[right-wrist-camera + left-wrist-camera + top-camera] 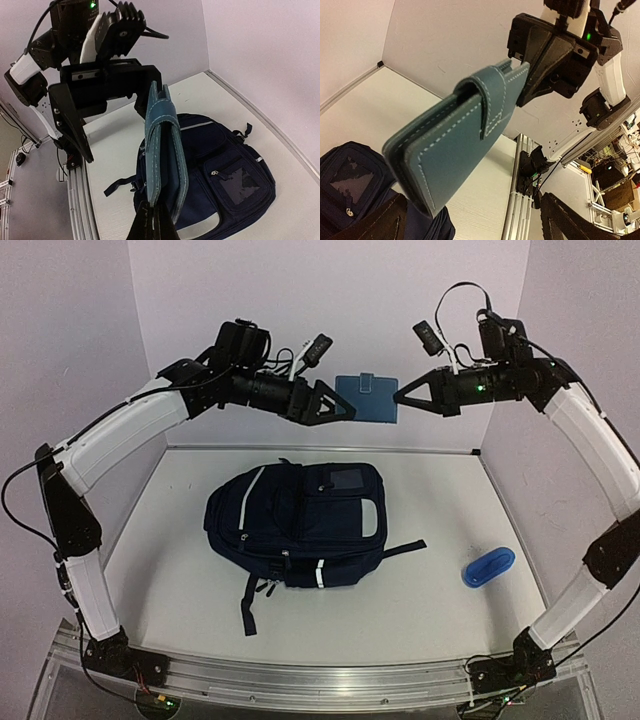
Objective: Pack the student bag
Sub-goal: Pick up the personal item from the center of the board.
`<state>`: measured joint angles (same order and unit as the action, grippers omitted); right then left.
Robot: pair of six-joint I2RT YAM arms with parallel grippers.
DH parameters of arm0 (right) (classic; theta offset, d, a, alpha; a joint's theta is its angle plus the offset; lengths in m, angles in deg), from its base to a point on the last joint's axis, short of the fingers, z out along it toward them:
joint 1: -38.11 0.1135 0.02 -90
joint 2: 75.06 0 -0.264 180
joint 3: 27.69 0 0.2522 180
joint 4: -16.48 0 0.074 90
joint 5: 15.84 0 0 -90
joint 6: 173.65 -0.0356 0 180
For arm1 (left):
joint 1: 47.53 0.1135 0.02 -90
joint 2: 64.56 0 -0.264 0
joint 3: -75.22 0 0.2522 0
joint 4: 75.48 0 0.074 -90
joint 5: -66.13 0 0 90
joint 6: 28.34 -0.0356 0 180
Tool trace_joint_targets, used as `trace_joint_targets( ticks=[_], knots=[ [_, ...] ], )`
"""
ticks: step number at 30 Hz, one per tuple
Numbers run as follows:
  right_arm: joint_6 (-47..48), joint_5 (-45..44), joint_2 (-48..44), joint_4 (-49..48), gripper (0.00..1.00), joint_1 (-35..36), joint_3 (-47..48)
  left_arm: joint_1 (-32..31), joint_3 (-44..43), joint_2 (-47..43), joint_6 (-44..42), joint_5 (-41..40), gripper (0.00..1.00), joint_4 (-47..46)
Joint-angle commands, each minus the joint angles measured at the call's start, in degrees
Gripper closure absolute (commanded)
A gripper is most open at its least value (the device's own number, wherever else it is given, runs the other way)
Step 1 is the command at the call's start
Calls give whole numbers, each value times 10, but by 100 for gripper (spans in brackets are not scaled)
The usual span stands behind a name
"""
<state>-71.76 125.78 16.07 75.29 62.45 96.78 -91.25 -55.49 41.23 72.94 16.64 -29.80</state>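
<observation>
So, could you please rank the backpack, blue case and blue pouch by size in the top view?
1. Largest: student bag.
2. Then blue case and blue pouch: look alike, and the case is held raised, so unranked.

Looking along a blue wallet (455, 150), pinched at its far end by the closed right gripper (518, 67).

Stitched in white, with a tab strap folded over the upper edge; tilted, far end high, near end low between the left gripper's (470, 220) own dark fingers (570, 220), spread wide at the bottom edge; contact with the left-hand finger unclear. Below left, part of the student bag (350, 185), navy with a clear window pocket, lying on a white table (395, 110). At right, a metal rail (517, 215) along the table edge.
</observation>
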Motion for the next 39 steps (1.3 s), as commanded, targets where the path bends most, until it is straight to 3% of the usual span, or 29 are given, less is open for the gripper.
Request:
trace_joint_targets(
  ticks=[1,10,14,17,22,27,31,35,39],
  knots=[
    [92,-119,-74,-59,100,35,-40,29,33,-53,68,-6,2,-29],
    [348,-334,-180,-277,100,92,-226,61,69,-84,236,-46,0,33],
    [483,-370,-224,-398,100,120,-336,61,-4,-43,279,-78,0,131],
    [562,-370,-247,-482,100,133,-403,64,-11,-41,295,-53,0,133],
    [641,-371,-262,-545,100,149,-469,69,38,-34,372,64,0,49],
    [655,-389,-264,-602,100,163,-500,72,103,-17,453,130,1,-33],
    [658,-402,-264,-642,100,174,-517,72,178,-17,568,177,7,-211],
    [664,-425,-258,-670,100,187,-523,72,206,-12,645,193,3,-359],
    [668,-431,-255,-683,100,196,-530,71,226,-10,693,190,4,-447]
  ],
)
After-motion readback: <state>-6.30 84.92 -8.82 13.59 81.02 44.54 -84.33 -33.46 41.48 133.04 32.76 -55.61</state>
